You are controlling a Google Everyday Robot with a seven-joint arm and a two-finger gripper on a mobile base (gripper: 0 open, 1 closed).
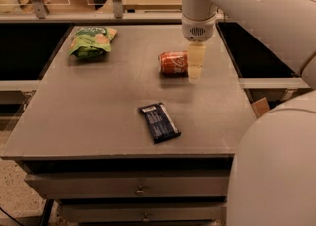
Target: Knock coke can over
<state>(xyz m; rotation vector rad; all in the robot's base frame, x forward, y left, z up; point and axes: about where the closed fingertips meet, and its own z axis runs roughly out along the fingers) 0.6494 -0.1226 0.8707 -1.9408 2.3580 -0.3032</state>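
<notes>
The coke can (173, 63), red-orange with white script, lies on its side on the grey table (98, 116), right of centre toward the back. My gripper (195, 67) hangs from the white arm just to the right of the can, close beside its end, and I cannot tell whether they touch.
A green crinkly snack bag (91, 41) lies at the table's back left. A flat dark blue wrapped bar (159, 122) lies near the front centre. Drawers (140, 189) sit under the table's front edge. My white arm and body fill the right side.
</notes>
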